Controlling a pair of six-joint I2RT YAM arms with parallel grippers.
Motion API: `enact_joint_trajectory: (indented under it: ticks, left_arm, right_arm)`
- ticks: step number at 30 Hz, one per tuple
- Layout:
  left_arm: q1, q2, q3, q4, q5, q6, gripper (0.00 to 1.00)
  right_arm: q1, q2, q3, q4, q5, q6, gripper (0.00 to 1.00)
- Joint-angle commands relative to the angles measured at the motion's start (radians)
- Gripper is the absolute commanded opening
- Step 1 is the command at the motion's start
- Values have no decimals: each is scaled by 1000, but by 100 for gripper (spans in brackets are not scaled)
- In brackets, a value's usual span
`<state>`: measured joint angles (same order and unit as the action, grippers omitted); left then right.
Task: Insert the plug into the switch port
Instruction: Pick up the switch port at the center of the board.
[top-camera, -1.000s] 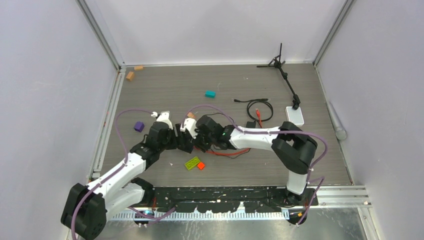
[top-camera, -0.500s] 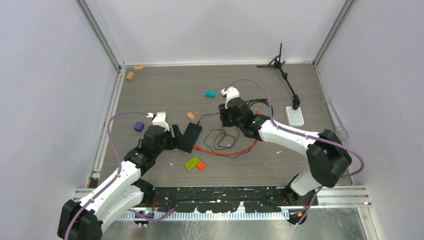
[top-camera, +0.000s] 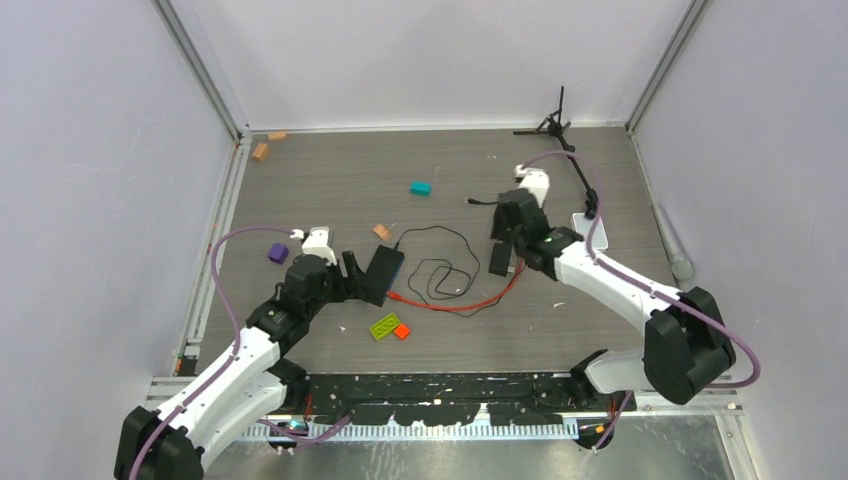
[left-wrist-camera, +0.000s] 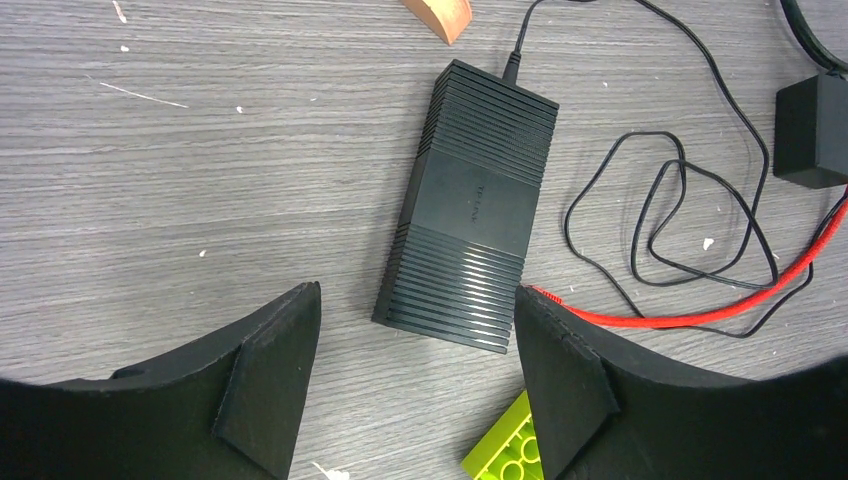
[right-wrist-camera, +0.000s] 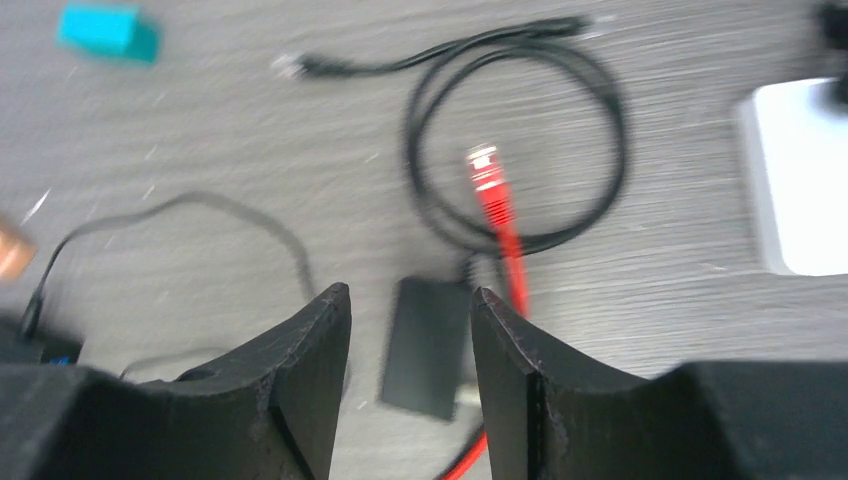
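We are judging that the plug is already in the switch, and the right gripper is moving away. Another plug (right-wrist-camera: 483, 162) is lying on the table (right-wrist-camera: 200, 120) at the free end of the red cable (right-wrist-camera: 507, 240), inside a loop of black cable (right-wrist-camera: 615, 150). It is ahead of the right gripper (right-wrist-camera: 410, 292) and apart from it. This gripper is moving with its jaws moderately apart and is holding nothing; the black power brick (right-wrist-camera: 428, 345) is lying below it.

The switch (left-wrist-camera: 465, 215) is lying flat, with the red cable's plug in it. The left gripper (left-wrist-camera: 417, 295) is standing wide over its near end, one finger on each side, and we cannot tell if they are touching it. We are not seeing the ports.

We are thinking the next move calls for the right gripper to go on drawing back to the right, leaving the cable as it is.

We are seeing no containers here.
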<state>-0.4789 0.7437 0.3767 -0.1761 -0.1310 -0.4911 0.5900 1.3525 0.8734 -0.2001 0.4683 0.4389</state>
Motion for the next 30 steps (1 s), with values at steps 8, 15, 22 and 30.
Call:
enact_joint_trajectory:
  ticks: [8,15,22,30]
  left_arm:
    - [-4,-15,-11,46,-5,8,72]
    - [-3,-33,-22,55,-1,8,73]
    - [-4,-35,-25,64,9,10,73]
    - [-4,-42,-28,65,13,11,73]
  right_arm:
    - [-445,-34,50,-63,-25,140,70]
    - [-590,150,198,-144,-30,37,84]
    - [-701,279,252,-106,-112,13,86]
    - [-831,277,149,59,-310,102,86]
